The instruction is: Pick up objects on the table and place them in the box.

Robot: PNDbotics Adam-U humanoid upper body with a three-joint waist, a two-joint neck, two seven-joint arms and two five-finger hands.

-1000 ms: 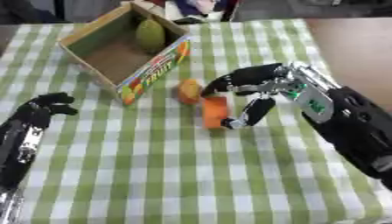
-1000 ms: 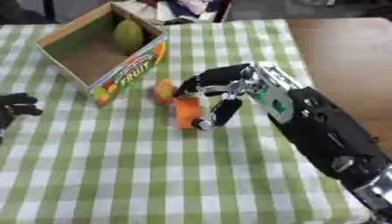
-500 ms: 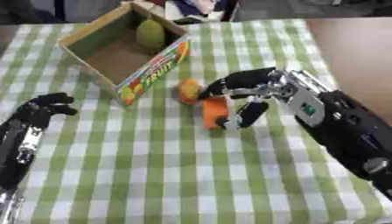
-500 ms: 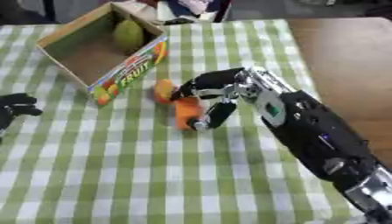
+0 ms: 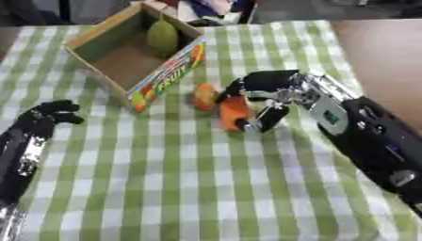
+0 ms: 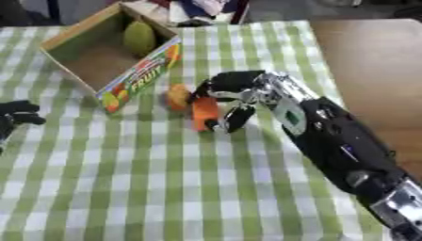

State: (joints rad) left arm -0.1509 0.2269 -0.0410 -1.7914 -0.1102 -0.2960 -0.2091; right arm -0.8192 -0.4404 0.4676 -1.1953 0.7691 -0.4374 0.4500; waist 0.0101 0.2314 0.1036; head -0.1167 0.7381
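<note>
So, on the tabletop (image 5: 190, 188), covered in a green-and-white checked cloth, the box (image 5: 177, 75) sat near the far left corner, turned askew, open side up, with a printed fruit label on the wall facing me. Inside it, against its far end, lay a pear (image 5: 162, 36), yellow-green and the only thing I could see in there. I counted that one as done.

My right arm came in from the lower right edge and reached to the middle of the tabletop. The right hand (image 5: 265, 92) was curled over the orange block (image 5: 233, 112): the fingers arched across its far side and the thumb came down on its near right side, so I judged it pinched between them. The block looked to be resting on the cloth, or just off it; I could not tell which. The left hand (image 5: 51, 117) lay idle near the left edge, fingers spread open and holding nothing.

Just left of the block, touching or nearly touching it, sat a small peach (image 5: 204, 95), close to the near corner of the box. No hand was on it.

By my reckoning the job stood around a third through: one item boxed, one in the grip but not lifted clear, one untouched. What was left for me was to carry the block up and left over the box wall, release it, then come back for the peach.
</note>
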